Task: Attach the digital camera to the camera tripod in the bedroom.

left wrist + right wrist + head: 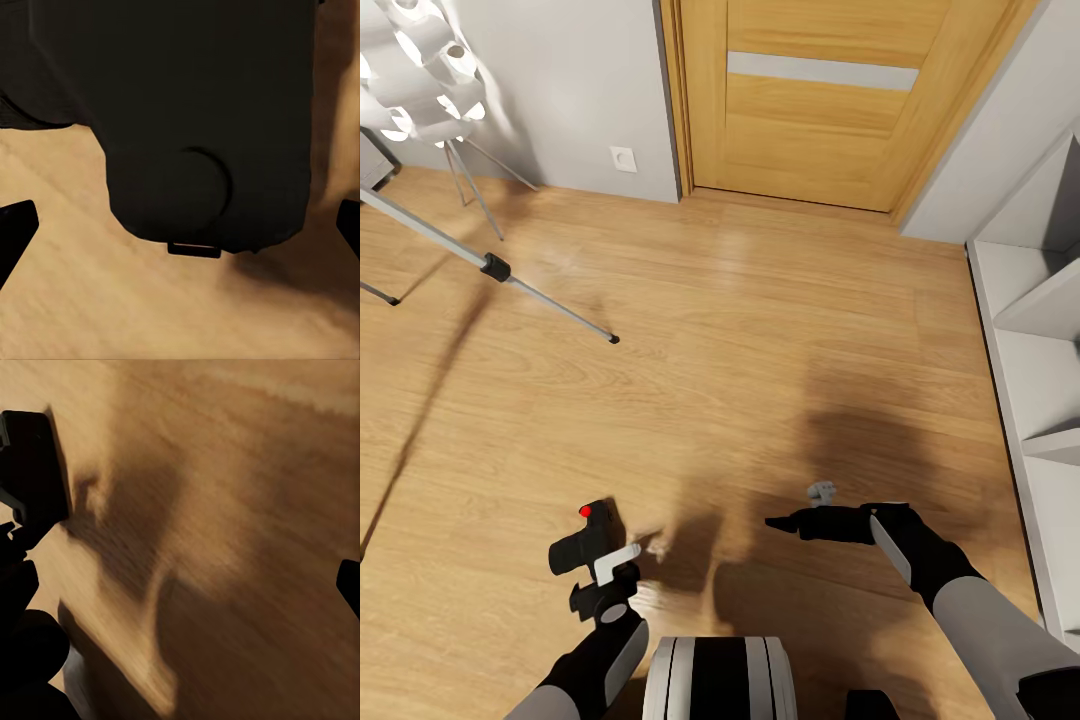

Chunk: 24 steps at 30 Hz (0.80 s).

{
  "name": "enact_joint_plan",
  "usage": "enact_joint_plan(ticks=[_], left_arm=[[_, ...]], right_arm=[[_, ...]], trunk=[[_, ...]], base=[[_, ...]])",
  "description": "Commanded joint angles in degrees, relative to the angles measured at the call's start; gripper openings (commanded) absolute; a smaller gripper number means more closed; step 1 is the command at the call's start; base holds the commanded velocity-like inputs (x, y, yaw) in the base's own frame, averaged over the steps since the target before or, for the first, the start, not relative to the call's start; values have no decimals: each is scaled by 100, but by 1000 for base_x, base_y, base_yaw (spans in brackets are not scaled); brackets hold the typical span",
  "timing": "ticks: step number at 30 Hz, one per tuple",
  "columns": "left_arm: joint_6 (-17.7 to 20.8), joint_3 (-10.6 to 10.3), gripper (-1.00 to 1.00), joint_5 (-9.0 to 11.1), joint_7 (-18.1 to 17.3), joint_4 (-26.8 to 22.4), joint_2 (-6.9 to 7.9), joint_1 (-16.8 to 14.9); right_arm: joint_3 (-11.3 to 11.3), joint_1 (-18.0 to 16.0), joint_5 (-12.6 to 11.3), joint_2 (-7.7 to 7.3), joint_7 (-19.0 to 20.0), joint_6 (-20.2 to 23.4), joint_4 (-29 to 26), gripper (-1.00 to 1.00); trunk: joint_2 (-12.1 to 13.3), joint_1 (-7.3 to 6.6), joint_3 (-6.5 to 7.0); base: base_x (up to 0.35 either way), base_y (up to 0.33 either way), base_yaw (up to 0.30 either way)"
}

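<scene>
Digital camera (584, 540) is on the floor by the open left hand (603, 572), not grasped; the left wrist view alone shows its underside (206, 127). Right hand (800, 522) released, empty. Camera tripod (495, 267) leg stands toward the floor's far-left corner.

My left arm: low at the head view's lower left, forearm rising forward from beside my trunk (720, 680). My left gripper (598, 560): open wide over the digital camera (588, 540) (red dot up), which sits with clear gaps between its dark fingertips (15, 225) in the left wrist view. My right arm: reaching in from the lower right, bent inward across my front. My right gripper (790, 522): pointing toward my left side, carrying nothing; both fingertips (349, 581) at the wrist view's edges, spread wide.
</scene>
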Motion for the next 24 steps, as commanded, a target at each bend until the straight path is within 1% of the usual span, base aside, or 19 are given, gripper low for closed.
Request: enact_joint_plan(ticks=[1,18,24], left_arm=[[-35,-43,100,63,33,4,6,-4],[-41,-44,100,72,33,13,12,-3],[-41,-44,100,72,33,15,12,-4]], right_arm=[[28,-2,-57,-7,-12,43,-5,100],[27,-2,-56,-9,-12,43,-5,100],[27,-2,-57,-9,-12,43,-5,100]], trunk=[[-1,-1,-3],[-1,-1,-3],[-1,-1,-3]], base=[[0,0,0],[2,0,0],[131,0,0]])
